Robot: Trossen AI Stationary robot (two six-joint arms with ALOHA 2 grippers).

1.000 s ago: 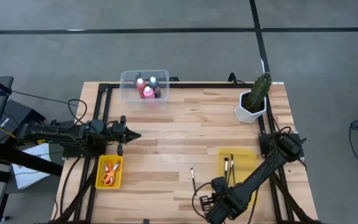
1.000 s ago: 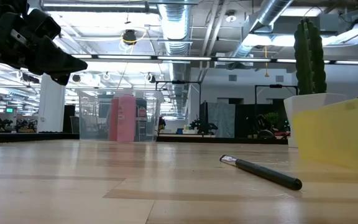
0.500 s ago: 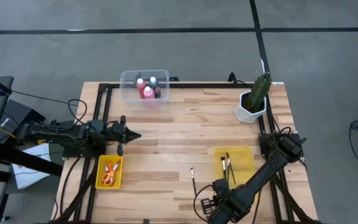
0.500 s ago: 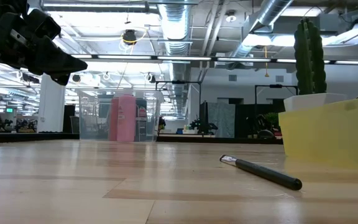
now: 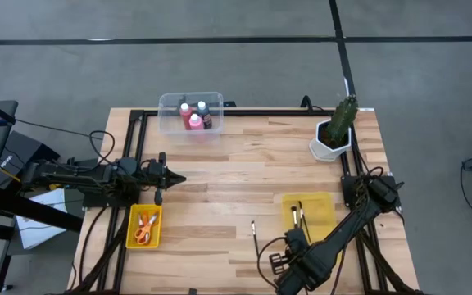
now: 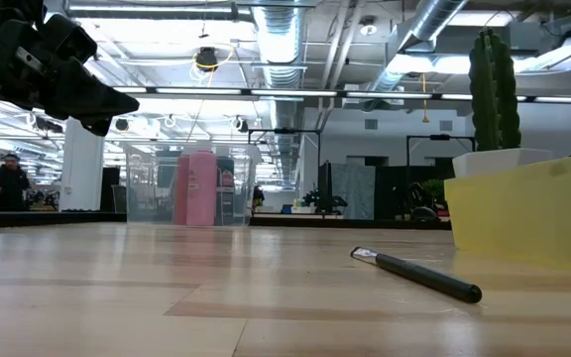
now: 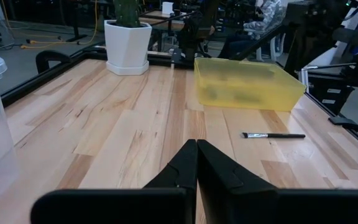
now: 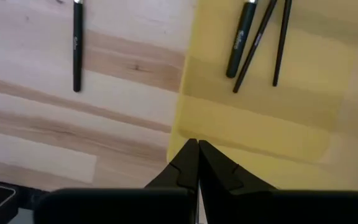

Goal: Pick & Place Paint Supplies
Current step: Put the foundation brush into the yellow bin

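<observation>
Several thin dark brushes (image 8: 253, 37) lie in a yellow tray (image 5: 322, 215) at the near right. One more brush (image 5: 253, 233) lies loose on the table to the tray's left. My right gripper (image 8: 196, 148) is shut and points down, hanging above the tray's near left edge with nothing in it. Red, pink and dark bottles (image 5: 194, 115) stand in a clear bin (image 5: 170, 105) at the far edge. Scissors (image 5: 144, 229) lie in a second yellow tray (image 5: 133, 215) at the near left. My left gripper (image 5: 176, 178) waits shut over the table's left side.
A green plant in a white pot (image 5: 333, 138) stands at the far right corner. Black frame rails (image 5: 244, 112) run along the table's far and side edges. Bare wood lies between the two yellow trays and across the table's middle. A person (image 6: 8, 180) shows far off in the room.
My right gripper has risen above the tray's near left edge, staying shut. The yellow tray with the brushes has slid a little toward the table's left and far side, then stayed put. The loose brush has not moved.
</observation>
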